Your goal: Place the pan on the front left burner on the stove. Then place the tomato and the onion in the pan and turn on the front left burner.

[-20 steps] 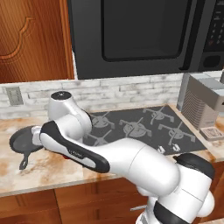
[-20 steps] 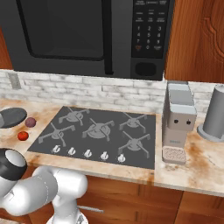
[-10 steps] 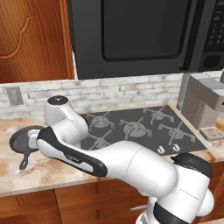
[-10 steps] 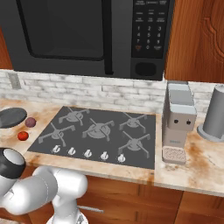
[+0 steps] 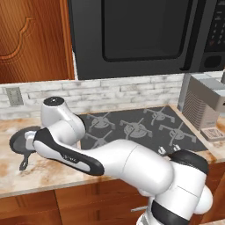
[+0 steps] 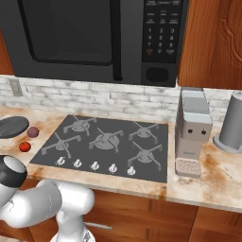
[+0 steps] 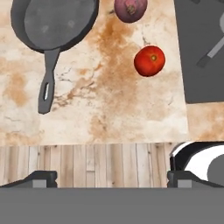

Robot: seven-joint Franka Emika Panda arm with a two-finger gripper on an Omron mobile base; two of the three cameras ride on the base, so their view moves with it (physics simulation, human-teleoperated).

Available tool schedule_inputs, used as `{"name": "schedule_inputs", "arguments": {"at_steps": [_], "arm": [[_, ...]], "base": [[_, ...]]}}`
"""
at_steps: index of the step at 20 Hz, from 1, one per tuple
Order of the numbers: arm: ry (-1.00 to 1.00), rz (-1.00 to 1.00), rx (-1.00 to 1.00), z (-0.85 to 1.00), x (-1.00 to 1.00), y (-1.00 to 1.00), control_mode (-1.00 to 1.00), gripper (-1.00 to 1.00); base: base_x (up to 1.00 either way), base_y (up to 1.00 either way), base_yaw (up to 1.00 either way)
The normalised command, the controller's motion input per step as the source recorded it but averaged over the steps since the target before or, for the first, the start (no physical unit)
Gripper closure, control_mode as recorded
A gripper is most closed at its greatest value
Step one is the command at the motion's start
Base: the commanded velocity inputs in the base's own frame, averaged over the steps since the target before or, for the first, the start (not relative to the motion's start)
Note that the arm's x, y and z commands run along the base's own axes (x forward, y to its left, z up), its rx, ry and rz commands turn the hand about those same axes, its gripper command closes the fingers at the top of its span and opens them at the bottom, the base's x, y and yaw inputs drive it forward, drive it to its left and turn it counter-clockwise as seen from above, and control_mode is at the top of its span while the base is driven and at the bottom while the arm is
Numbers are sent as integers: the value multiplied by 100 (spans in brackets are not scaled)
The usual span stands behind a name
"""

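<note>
Crosswise, pan (image 7: 54,21) handle toward counter (image 7: 109,109) edge

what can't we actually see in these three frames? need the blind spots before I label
- Pan: left base view, the arm covers its right part; its top rim is cut off by the hand view's edge.
- Onion: hand view, top cut off by the edge.
- Stove knobs: too small in the right base view to read their settings.
- Front left burner: hand view, a single prong inside the right edge.
- Claw: open; just its fingertips show.
</note>
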Motion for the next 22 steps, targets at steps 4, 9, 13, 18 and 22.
{"name": "schedule_inputs", "arguments": {"at_steps": [4,9,13,18,22], "arm": [[0,6,0,-16,13,16,-100,-100],[0,3,0,-16,14,21,-100,-100],[0,0,0,-11,13,21,-100,-100],[0,0,0,-9,15,21,-100,-100],[2,0,0,-9,20,19,-100,-100]], "base": [[0,0,0],[0,0,0],[0,0,0],[0,0,0],[0,0,0]]}}
